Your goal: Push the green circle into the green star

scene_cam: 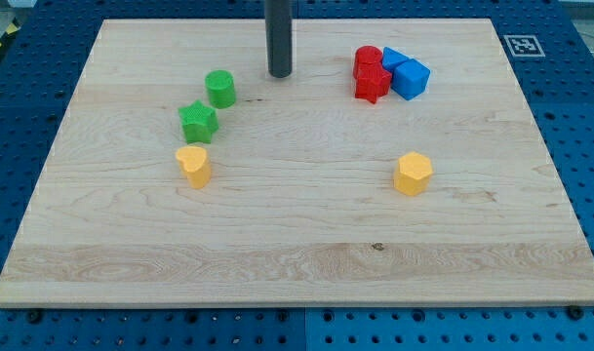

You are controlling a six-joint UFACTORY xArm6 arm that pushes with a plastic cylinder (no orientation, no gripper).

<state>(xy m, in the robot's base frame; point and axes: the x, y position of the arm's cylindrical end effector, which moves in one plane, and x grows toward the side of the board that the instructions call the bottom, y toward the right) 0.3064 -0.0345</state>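
The green circle (220, 88) sits on the wooden board at the upper left of centre. The green star (198, 121) lies just below and left of it, a small gap between them. My tip (280, 74) is down on the board to the right of the green circle, about a block's width away from it, touching no block.
A yellow heart-shaped block (193, 165) lies just below the green star. A yellow hexagon block (413, 173) sits right of centre. A cluster of two red blocks (371, 73) and two blue blocks (406, 74) sits at the upper right. The board's top edge (179, 20) is close behind.
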